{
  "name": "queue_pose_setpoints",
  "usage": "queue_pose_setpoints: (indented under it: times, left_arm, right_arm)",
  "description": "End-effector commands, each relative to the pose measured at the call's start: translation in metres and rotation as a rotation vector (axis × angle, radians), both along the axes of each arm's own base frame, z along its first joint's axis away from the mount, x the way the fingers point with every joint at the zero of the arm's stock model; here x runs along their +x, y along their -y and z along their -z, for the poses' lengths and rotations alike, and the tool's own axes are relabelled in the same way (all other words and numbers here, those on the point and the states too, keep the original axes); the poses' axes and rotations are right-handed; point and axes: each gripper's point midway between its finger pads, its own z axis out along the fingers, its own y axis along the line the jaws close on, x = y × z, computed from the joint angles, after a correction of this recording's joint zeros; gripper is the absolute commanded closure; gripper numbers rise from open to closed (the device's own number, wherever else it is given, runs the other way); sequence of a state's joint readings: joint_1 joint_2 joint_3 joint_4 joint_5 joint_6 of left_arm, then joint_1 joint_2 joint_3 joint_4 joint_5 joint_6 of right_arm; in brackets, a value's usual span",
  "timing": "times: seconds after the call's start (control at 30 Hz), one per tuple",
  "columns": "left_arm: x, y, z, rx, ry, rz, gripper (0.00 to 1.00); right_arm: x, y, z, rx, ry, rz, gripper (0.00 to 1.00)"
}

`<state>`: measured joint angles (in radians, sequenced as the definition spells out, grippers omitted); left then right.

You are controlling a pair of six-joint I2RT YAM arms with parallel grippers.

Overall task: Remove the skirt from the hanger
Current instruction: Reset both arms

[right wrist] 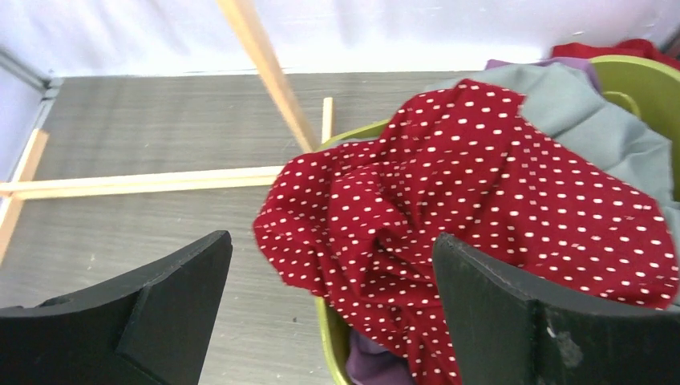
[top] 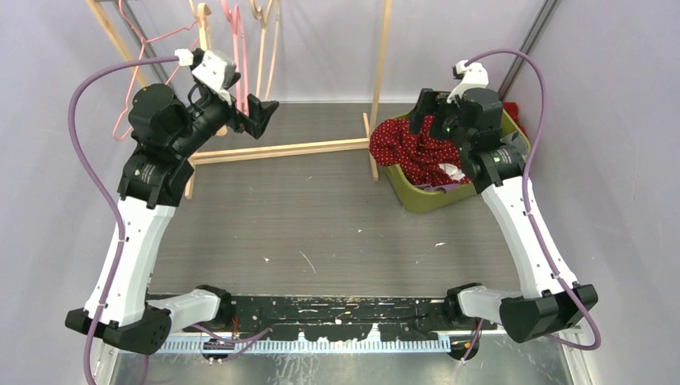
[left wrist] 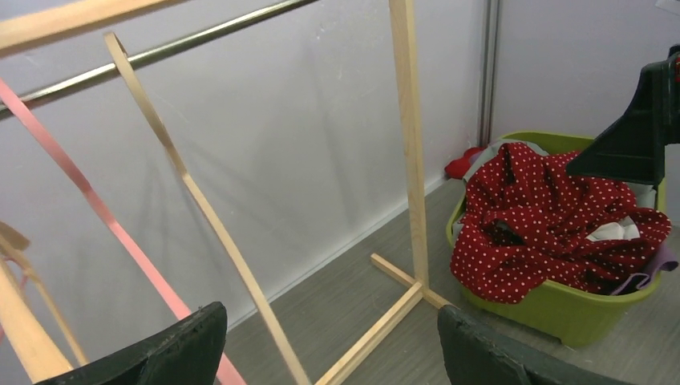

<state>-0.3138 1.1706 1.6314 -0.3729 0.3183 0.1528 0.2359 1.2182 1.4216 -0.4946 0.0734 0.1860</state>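
The red skirt with white dots [top: 410, 149] [left wrist: 553, 224] [right wrist: 481, 184] lies crumpled in the green bin [top: 417, 199] [left wrist: 561, 314] [right wrist: 641, 70], spilling over its left rim. My right gripper [top: 425, 104] [right wrist: 333, 249] hovers just above it, open, with nothing between the fingers. A bare pink hanger [top: 235, 48] [left wrist: 104, 216] hangs on the rack at the back left. My left gripper [top: 261, 115] [left wrist: 329, 321] is raised next to it, open and empty, facing toward the bin.
The wooden rack has a floor bar [top: 281, 150] [right wrist: 144, 183] and an upright post [top: 381, 56] [left wrist: 409, 144] just left of the bin. Bare wooden hangers [top: 265, 32] hang beside the pink one. Grey and purple clothes [right wrist: 577, 104] lie under the skirt.
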Motion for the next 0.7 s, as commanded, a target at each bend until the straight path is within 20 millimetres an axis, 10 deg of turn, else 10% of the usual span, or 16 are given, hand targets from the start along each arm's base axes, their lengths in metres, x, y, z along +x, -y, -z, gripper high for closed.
queue_pose_setpoints:
  times: [0.0, 0.17, 0.4, 0.67]
  left_arm:
    - [-0.017, -0.006, 0.011, -0.010, -0.069, -0.003, 0.00]
    - [-0.024, -0.002, 0.019, -0.043, -0.104, 0.025, 0.00]
    - [-0.030, 0.002, 0.034, -0.061, -0.150, 0.046, 0.00]
    - [-0.032, 0.000, 0.044, -0.049, -0.178, 0.037, 0.00]
  right_arm:
    - [-0.001, -0.032, -0.026, 0.048, 0.084, -0.019, 0.00]
    - [-0.002, -0.010, -0.017, 0.004, 0.106, 0.324, 0.00]
    - [0.000, -0.013, 0.020, -0.094, 0.008, 0.322, 0.00]
    - [0.014, -0.011, 0.015, -0.182, 0.036, 0.336, 0.00]
